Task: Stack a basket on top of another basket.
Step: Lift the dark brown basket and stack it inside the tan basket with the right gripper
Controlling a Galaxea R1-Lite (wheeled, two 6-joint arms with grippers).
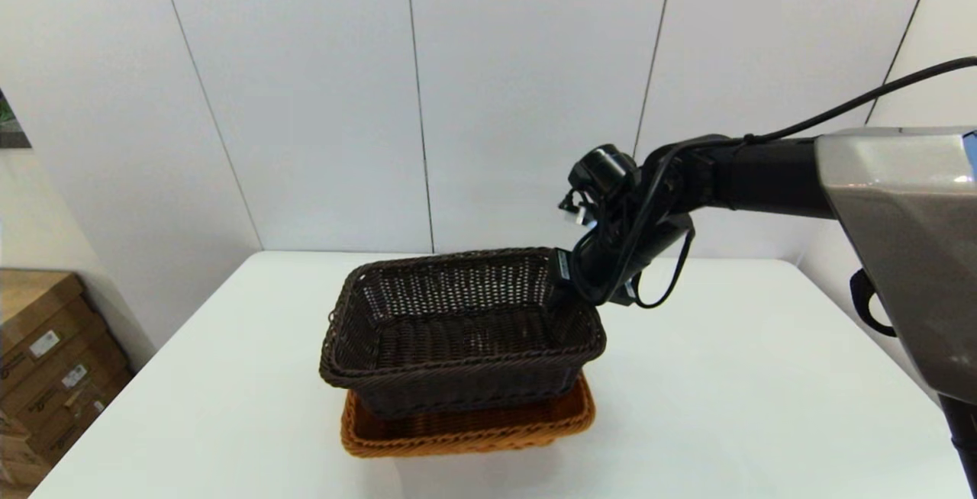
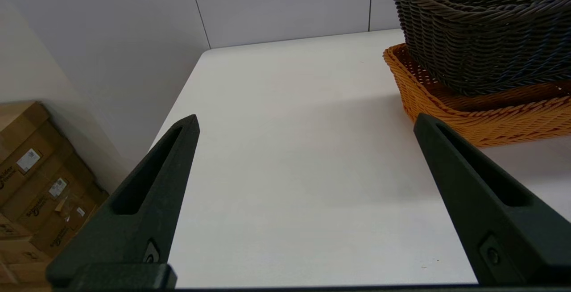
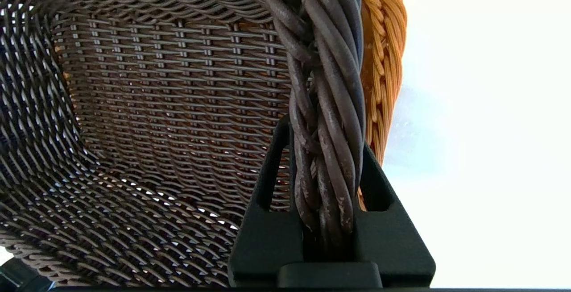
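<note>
Dark basket (image 1: 462, 331) at frame centre, tilted inside orange basket (image 1: 465, 426) on counter (image 1: 725, 392). Right claw (image 3: 328, 158) clenched on dark rim, right end. Placing step; next likely lower level, then release. Left claw (image 2: 308, 122) spread wide, idle.

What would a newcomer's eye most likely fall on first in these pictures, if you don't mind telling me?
Most likely the dark brown basket in mid-table, sitting in the orange-tan basket, tilted with its right end higher. Next, the right gripper, reaching in from the right and shut on that basket's braided rim at its far right corner. The left gripper hangs open over bare white table to the baskets' left.
</note>
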